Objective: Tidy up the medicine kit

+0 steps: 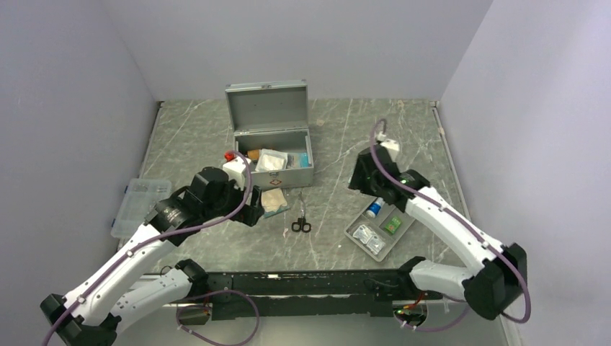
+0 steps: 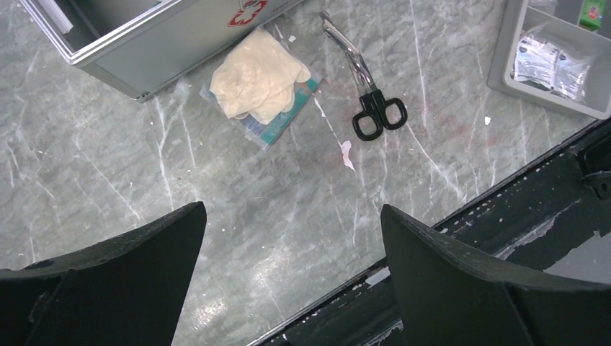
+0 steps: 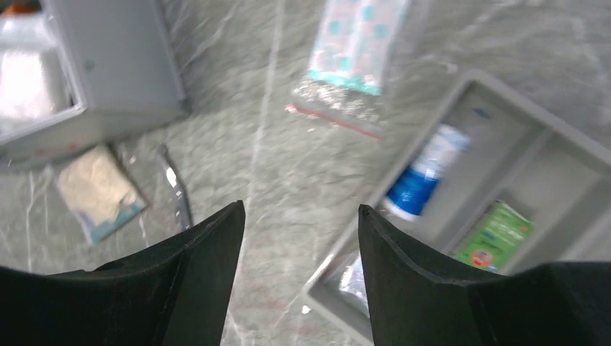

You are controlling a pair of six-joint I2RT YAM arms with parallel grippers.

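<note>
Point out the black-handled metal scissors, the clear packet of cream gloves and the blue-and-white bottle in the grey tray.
black-handled metal scissors (image 2: 369, 92): left wrist view, at the pivot.
clear packet of cream gloves (image 2: 263, 76): left wrist view, on the gloves.
blue-and-white bottle (image 3: 425, 173): right wrist view, mid-body.

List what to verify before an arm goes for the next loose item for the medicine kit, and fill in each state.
1. Medicine kit lid up, interior reachable from above: ok.
2. Left gripper open and holding nothing: ok.
3. Right gripper open and holding nothing: ok.
4. Scissors lying flat, closed, clear of the glove packet: ok.
5. Glove packet clear of the kit's front wall: not ok, one corner lies right against the wall.
6. Free room left inside the kit for more items: cannot tell, several things are in it and the floor is mostly hidden.
</note>
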